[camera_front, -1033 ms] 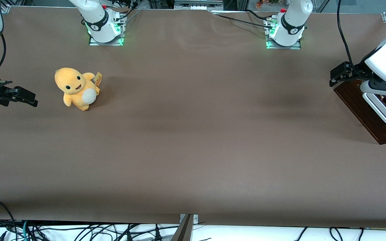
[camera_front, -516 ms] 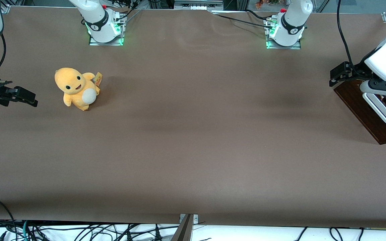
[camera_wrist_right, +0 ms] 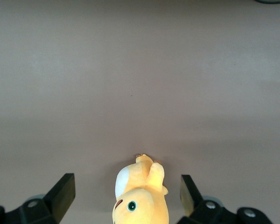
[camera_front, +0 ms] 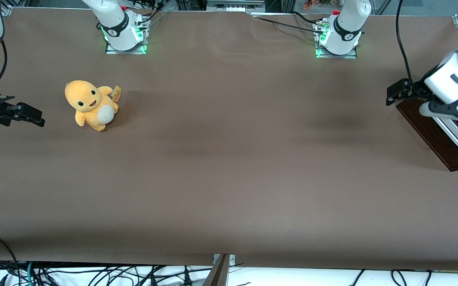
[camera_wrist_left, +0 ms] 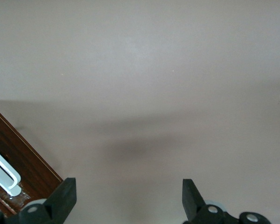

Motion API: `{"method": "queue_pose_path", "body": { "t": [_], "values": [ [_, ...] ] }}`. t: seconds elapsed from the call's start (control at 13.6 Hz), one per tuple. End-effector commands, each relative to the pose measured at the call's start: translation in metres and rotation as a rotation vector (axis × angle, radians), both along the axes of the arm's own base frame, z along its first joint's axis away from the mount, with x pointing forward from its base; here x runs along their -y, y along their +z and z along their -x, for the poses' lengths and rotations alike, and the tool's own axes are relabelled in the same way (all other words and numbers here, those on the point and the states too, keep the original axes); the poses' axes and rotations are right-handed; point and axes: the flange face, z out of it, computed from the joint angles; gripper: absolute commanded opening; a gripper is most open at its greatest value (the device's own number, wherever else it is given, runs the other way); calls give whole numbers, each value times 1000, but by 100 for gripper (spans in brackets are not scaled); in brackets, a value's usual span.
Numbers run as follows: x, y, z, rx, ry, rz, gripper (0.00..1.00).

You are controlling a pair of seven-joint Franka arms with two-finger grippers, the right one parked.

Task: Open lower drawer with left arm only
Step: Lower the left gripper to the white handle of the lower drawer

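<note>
The lower drawer's dark brown front panel [camera_front: 435, 133] with its long white bar handle [camera_front: 457, 137] stands at the working arm's end of the table, partly cut off by the frame edge. The left arm's gripper [camera_front: 447, 112] hangs high above the table, beside the panel near the end of the handle farther from the front camera. In the left wrist view the gripper [camera_wrist_left: 128, 189] is open, with only bare table between its black fingertips [camera_wrist_left: 65, 193]. The panel [camera_wrist_left: 23, 161] and one end of the handle [camera_wrist_left: 3, 173] show beside one finger, apart from it.
A yellow plush toy [camera_front: 90, 104] sits toward the parked arm's end of the table and also shows in the right wrist view [camera_wrist_right: 140, 198]. Two arm bases [camera_front: 125, 33] [camera_front: 338, 35] stand farthest from the front camera. Cables [camera_front: 94, 274] hang below the near edge.
The left arm's wrist has shifted a little toward the parked arm's end, and its hand now covers more of the handle. The drawer front has not moved.
</note>
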Motion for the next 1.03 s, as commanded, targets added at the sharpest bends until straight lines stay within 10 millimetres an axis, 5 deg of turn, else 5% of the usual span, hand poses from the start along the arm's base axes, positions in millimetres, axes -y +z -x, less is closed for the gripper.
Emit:
{"method": "queue_pose_path", "body": {
  "t": [0.0, 0.37, 0.96],
  "values": [
    [-6, -44, -17, -85, 34, -14, 100],
    [-7, -154, -40, -243, 145, -412, 100],
    [-62, -297, -48, -339, 226, -1014, 100]
  ]
}}
